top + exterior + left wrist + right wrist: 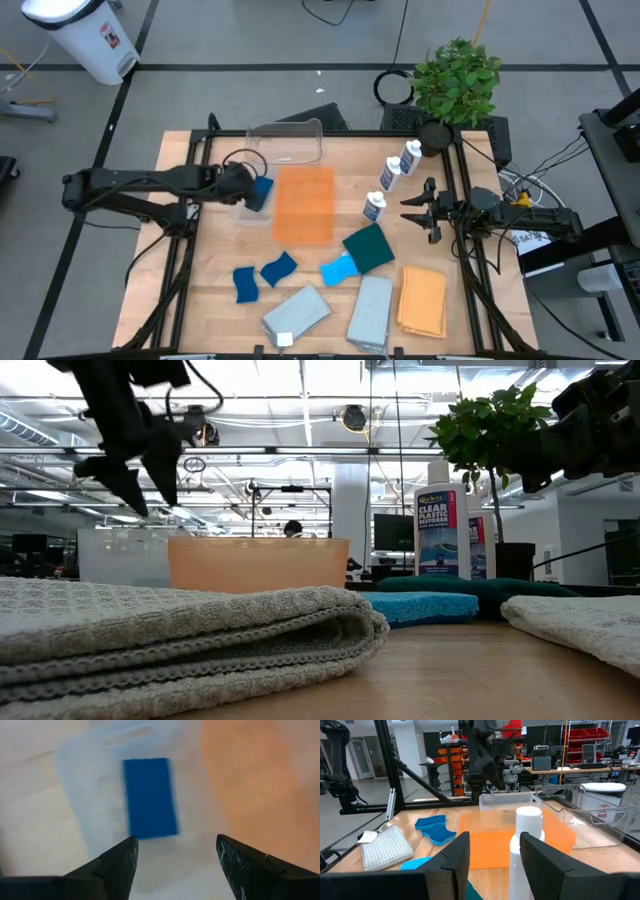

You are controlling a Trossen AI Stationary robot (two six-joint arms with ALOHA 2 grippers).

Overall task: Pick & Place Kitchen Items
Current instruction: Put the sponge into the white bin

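Right now left gripper (175, 857) hovers w/ fingers apart over blue sponge (150, 797) in small clear container (87, 795), far-left. Sponge prob. light, squashy; pinch across short sides. Right gripper (492, 852), fingers apart, faces white bottle (526, 850) at right: stiff, slick.

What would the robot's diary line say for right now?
left gripper: open, above blue sponge in small clear tub | right gripper: open, empty, by white bottles | three sponges on table

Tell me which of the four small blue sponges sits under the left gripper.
The small blue sponge in the small clear container, directly below the open left gripper. The other three blue sponges lie on bare wood near the grey cloths.
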